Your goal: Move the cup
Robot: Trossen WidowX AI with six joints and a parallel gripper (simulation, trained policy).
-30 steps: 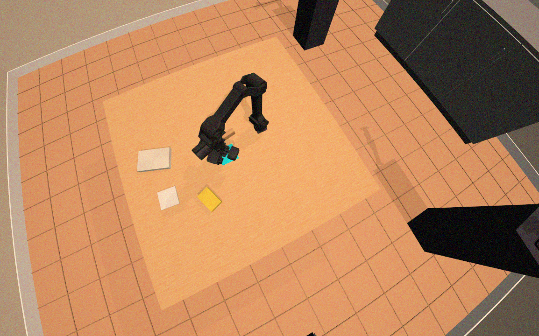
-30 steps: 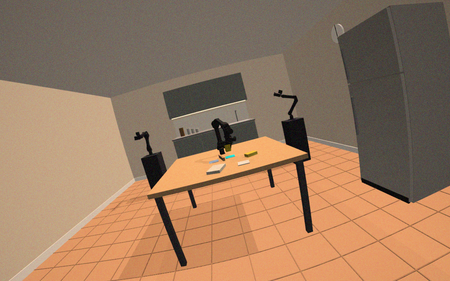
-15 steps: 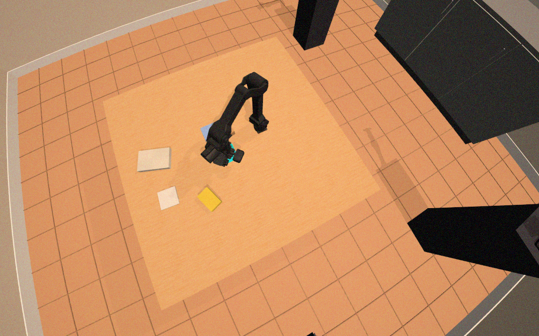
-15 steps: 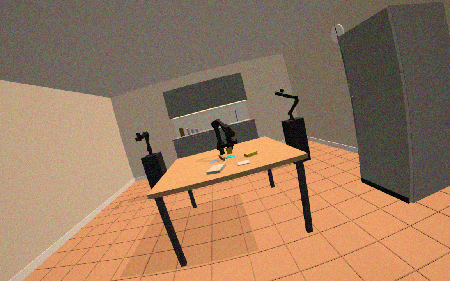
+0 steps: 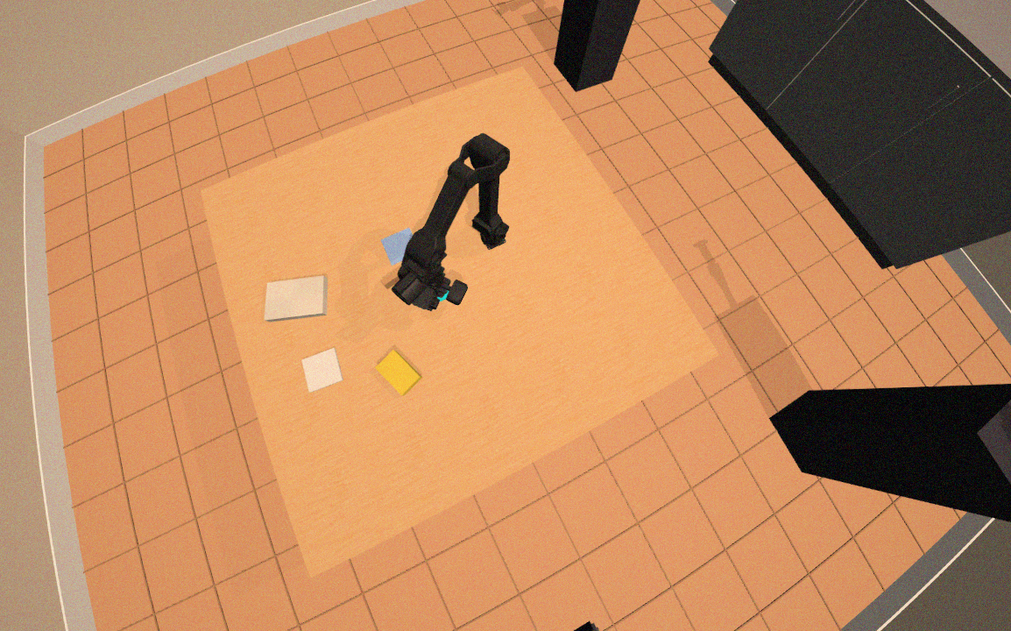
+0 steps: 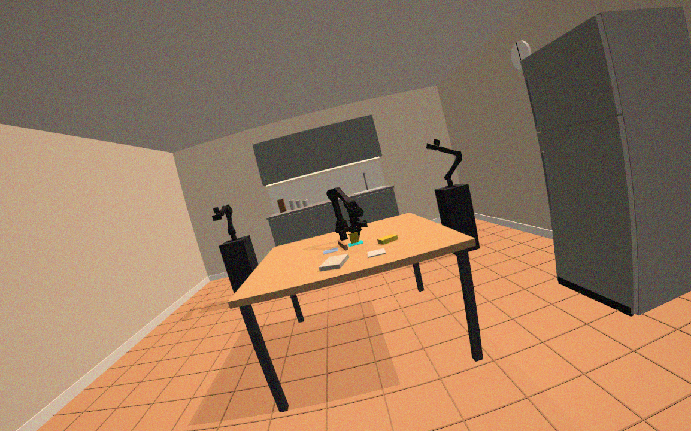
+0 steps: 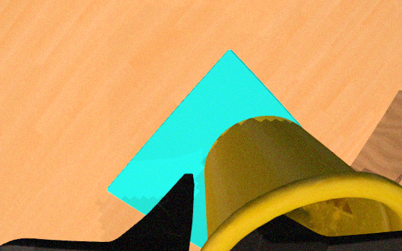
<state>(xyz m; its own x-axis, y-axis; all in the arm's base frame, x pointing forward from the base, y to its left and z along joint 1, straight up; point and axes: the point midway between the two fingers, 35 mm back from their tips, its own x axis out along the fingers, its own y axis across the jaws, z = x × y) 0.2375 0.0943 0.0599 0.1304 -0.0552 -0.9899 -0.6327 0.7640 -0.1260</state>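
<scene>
1. The gripper (image 5: pixel 437 300) (image 6: pixel 355 231) (image 7: pixel 203 182) is closed on the wall of the yellow cup (image 6: pixel 354 237) (image 7: pixel 263 160), with one black finger outside the cup and the other reaching inside its rim.
2. In the wrist view, the cup overlaps the cyan pad (image 5: pixel 443 296) (image 6: pixel 355 243) (image 7: pixel 201 115), with a corner of the pad extending past the cup's base. Whether the base touches the pad cannot be told.
3. The cup's mouth faces the wrist camera; small brownish shapes show inside, too unclear to identify as marbles.
4. A wooden block (image 6: pixel 342 245) (image 7: pixel 385 139) lies near the cyan pad.
5. The blue pad (image 5: pixel 394 247) (image 6: pixel 330 251) is partly covered by the black arm (image 5: pixel 446 208) (image 6: pixel 349 200) in the top view.
6. The yellow block (image 5: pixel 398 372) (image 6: pixel 387 240) lies on the table (image 5: pixel 556 329) (image 6: pixel 294 267), apart from the cup.
7. A white square (image 5: pixel 321 369) (image 6: pixel 376 252) lies between the yellow block and the table's edge, near a larger pale, flat box (image 5: pixel 296 298) (image 6: pixel 333 261).
8. Two other arms (image 6: pixel 229 220) (image 6: pixel 452 156) stand on black pedestals beyond the table in the exterior view.
</scene>
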